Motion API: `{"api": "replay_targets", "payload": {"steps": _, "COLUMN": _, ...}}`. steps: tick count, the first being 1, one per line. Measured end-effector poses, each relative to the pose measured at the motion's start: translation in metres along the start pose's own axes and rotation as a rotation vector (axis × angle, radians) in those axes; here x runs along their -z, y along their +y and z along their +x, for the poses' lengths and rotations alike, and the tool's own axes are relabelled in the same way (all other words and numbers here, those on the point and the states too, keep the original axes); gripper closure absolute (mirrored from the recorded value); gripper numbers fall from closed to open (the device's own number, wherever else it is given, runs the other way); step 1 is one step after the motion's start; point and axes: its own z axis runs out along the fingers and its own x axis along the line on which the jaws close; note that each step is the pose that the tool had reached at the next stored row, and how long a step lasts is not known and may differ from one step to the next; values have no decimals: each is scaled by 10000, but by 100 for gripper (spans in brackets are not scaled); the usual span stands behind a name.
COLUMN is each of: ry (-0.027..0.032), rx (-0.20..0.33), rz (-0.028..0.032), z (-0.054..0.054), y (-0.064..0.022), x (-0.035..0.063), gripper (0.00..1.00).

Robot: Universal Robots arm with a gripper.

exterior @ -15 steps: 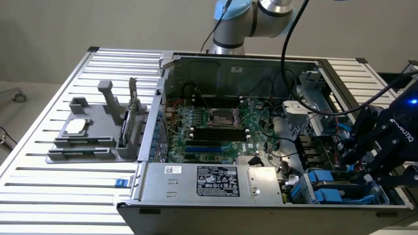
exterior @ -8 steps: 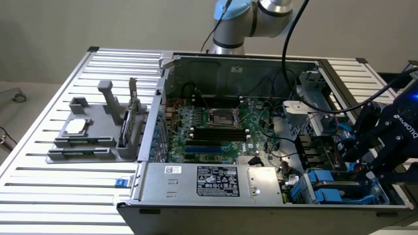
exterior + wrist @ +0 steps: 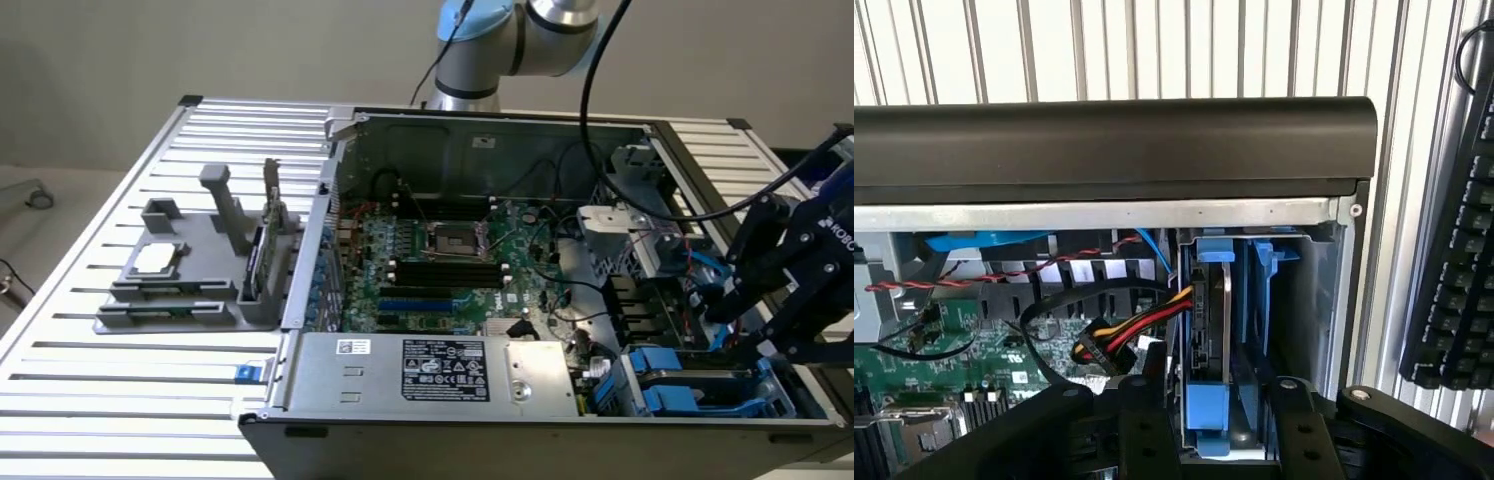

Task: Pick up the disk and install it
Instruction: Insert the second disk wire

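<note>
- Disk [image 3: 1216, 340] in its blue carrier, standing on edge in the drive bay at the corner of the open computer case [image 3: 467, 130].
- Gripper [image 3: 1219, 420] spread wide, one finger [image 3: 1144, 425] on either side of the disk's near end; contact unclear.
- Keyboard [image 3: 1459, 260] beside the case, on the slatted table [image 3: 94, 400].

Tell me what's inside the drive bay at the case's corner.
The disk stands on edge in the drive bay, its blue carrier showing. Its label and lower part are hidden. The open pincer straddles it.
</note>
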Motion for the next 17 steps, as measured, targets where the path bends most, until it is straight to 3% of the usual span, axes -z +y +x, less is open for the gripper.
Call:
{"api": "replay_targets", "payload": {"steps": 11, "ry": -7, "rx": 1, "rz": 200, "z": -4, "y": -37, "x": 203, "gripper": 58}}
{"api": "replay_targets", "payload": {"steps": 17, "ry": -9, "rx": 0, "rz": 209, "z": -5, "y": -55, "x": 302, "gripper": 58}}
